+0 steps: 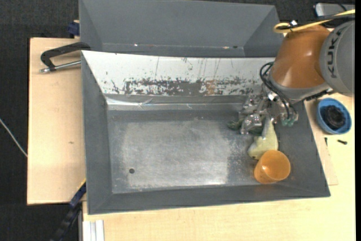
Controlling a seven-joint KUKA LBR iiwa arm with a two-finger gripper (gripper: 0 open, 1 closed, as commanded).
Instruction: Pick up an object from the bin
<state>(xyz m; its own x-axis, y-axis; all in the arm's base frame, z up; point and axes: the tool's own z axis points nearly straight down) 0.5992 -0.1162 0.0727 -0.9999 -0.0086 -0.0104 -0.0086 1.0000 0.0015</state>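
Well, we count one orange cup (pixel 272 166), one pale lump (pixel 264 143); whether the gripper (pixel 255 119) is closed we cannot tell.

The tool (pixel 255 119) is low in the right side of the grey bin (pixel 169 144), close to the back wall. A pale yellow thing (pixel 263 143) lies just in front of it. An orange cup (pixel 272 166) lies on its side, touching that pale thing. A tiny dark dot (pixel 131 171) sits well apart on the left.
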